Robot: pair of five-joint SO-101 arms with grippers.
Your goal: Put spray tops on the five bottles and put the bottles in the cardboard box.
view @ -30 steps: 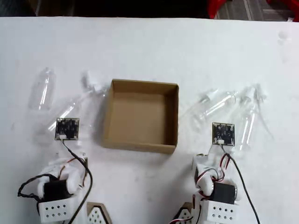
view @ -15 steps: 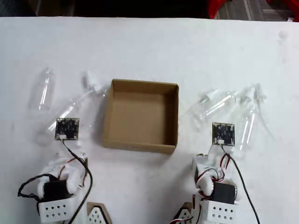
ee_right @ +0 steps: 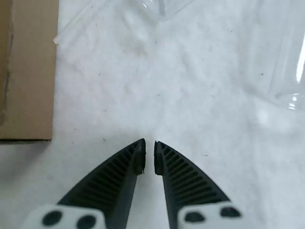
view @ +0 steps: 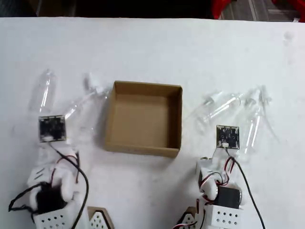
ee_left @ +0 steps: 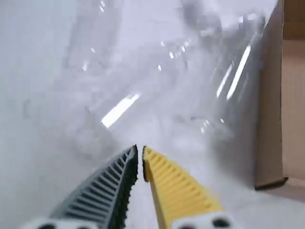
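I am holding my left pincer (ee_left: 139,153) clenched. Its grey finger (ee_left: 102,191) and yellow finger (ee_left: 178,191) are almost touching, and it is grasping nothing. It is pointing down at the white tabletop (view: 143,47), to the left of the cardboard box (view: 143,119). Just ahead of its tips a clear bottle (ee_left: 224,90) is lying on its side, close beside the box's left wall. A white spray top (view: 93,85) is lying at that bottle's far end, near the box's back left corner. I cannot tell if it is on the bottle or just next to it. A second bottle (view: 42,90) is lying farther left of the box, well apart from it.

I am holding my right pincer (ee_right: 149,153) clenched too. Only a thin gap is showing between its black fingers (ee_right: 116,181), and it is grasping nothing. It is pointing at bare tabletop just right of the box's front right corner.

To the right of the box a bunch of bottles (view: 224,109) is lying on the tabletop, with small white tops (view: 261,94) at the ends farther from my arms. They are crossing over each other, so I cannot count them.

The box is sitting open between my two arms. All the bottles are lying outside it.
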